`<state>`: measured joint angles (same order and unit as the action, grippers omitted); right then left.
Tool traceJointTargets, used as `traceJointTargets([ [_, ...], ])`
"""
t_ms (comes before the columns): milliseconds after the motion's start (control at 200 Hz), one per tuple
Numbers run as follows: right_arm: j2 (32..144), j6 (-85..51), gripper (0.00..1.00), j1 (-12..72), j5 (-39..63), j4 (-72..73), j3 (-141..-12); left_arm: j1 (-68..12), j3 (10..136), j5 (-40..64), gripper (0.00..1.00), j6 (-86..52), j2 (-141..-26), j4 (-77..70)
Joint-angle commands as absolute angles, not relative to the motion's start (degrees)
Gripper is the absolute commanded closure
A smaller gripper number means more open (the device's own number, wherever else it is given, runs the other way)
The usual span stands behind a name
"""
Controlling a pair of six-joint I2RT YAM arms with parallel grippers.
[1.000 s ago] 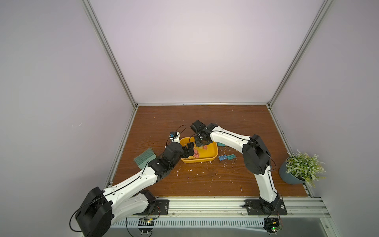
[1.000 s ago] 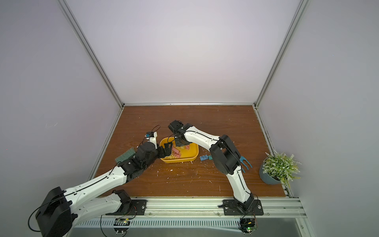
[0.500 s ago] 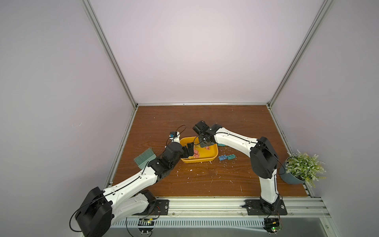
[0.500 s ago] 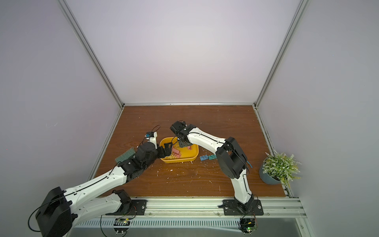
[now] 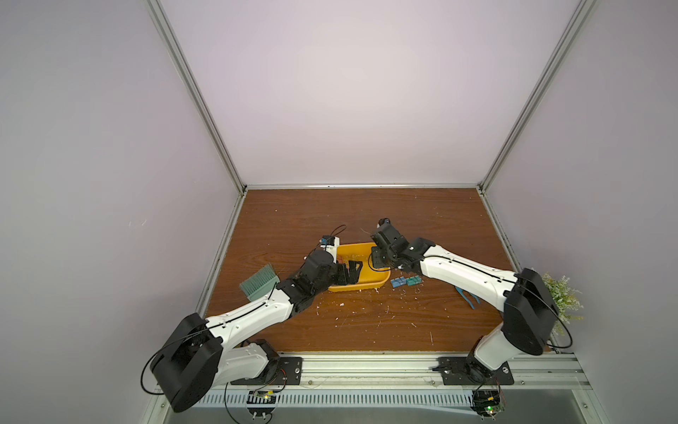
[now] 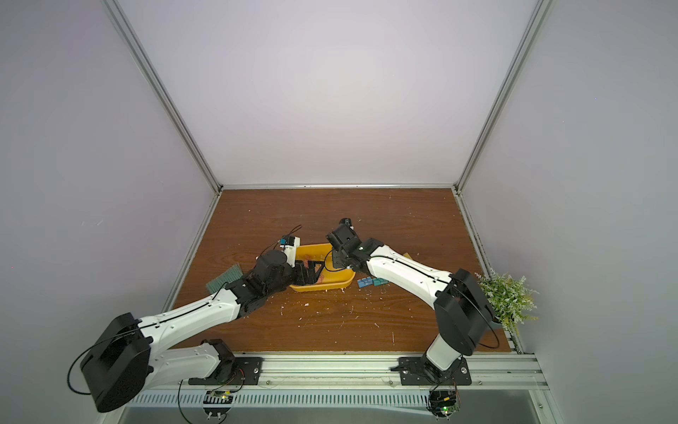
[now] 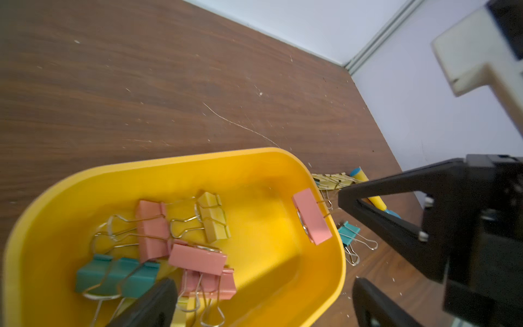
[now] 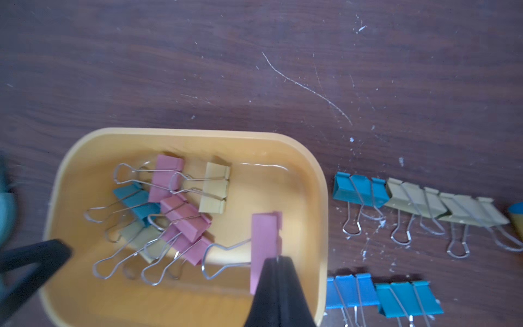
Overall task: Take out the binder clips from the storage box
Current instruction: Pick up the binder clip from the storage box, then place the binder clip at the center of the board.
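Since the right gripper (image 8: 276, 260), clenched low centre in the right wrist view, nips just one end of a pink binder clip (image 8: 264, 235) over the storage box (image 8: 184, 132), that clip may slip back in.

Both top views look down from high up at the front. They are far away and see the whole wooden table (image 5: 367, 209). Each wrist camera sits very close above the yellow storage box (image 8: 181, 132), and both show the binder clips (image 7: 152, 226) inside it.
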<state>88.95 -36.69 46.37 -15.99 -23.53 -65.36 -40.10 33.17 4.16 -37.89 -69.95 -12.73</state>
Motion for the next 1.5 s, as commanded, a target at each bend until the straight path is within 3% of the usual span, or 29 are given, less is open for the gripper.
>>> traceJointTargets([
  [0, 81.4, -42.4, 1.0, 44.1, -11.3, -9.5, -57.5, -39.5, 35.7, 11.9, 0.01, -37.7, -71.8, -17.2],
  [275, 64.6, -49.8, 1.0, 40.4, -15.5, -0.2, -41.1, -40.8, 38.3, 16.9, 0.01, -37.9, -75.6, -20.7],
  [851, 41.6, -74.1, 1.0, 38.1, -33.1, -15.9, -24.8, -48.0, 51.2, 21.6, 0.0, -32.3, -89.3, -13.9],
  [1496, 51.6, -89.2, 1.0, 36.5, -37.1, -9.4, -20.8, -48.1, 51.5, 17.1, 0.0, -32.5, -88.9, -12.5],
])
